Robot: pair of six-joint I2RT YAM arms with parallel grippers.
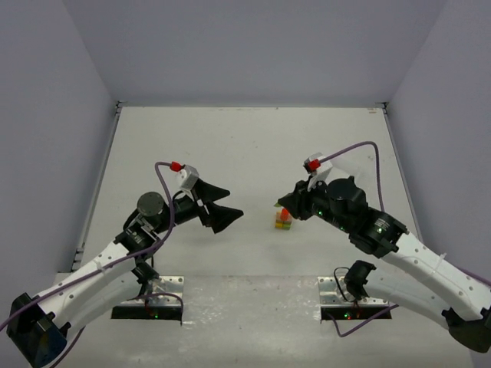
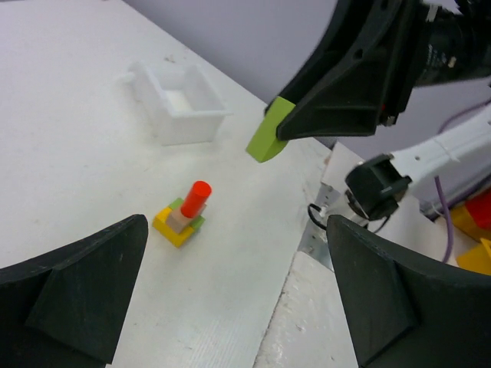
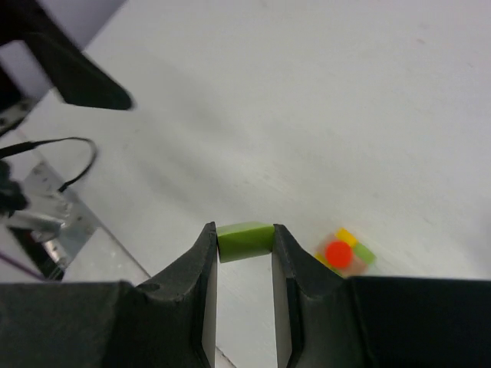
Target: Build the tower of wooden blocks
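The tower (image 1: 283, 221) stands mid-table: a yellow base, a lime green piece, a tan block and a red-orange cylinder on top. It shows in the left wrist view (image 2: 184, 218) and, blurred, in the right wrist view (image 3: 341, 253). My right gripper (image 1: 282, 204) is shut on a lime green block (image 3: 245, 240), also seen in the left wrist view (image 2: 268, 139). It holds the block in the air, above and just beside the tower. My left gripper (image 1: 230, 215) is open and empty, left of the tower, its fingers (image 2: 77, 284) wide apart.
A white square tray (image 2: 180, 103) sits on the table beyond the tower. Metal base plates (image 1: 147, 307) (image 1: 349, 295) lie at the near edge. Grey walls close in the table on three sides. Cables hang from both arms.
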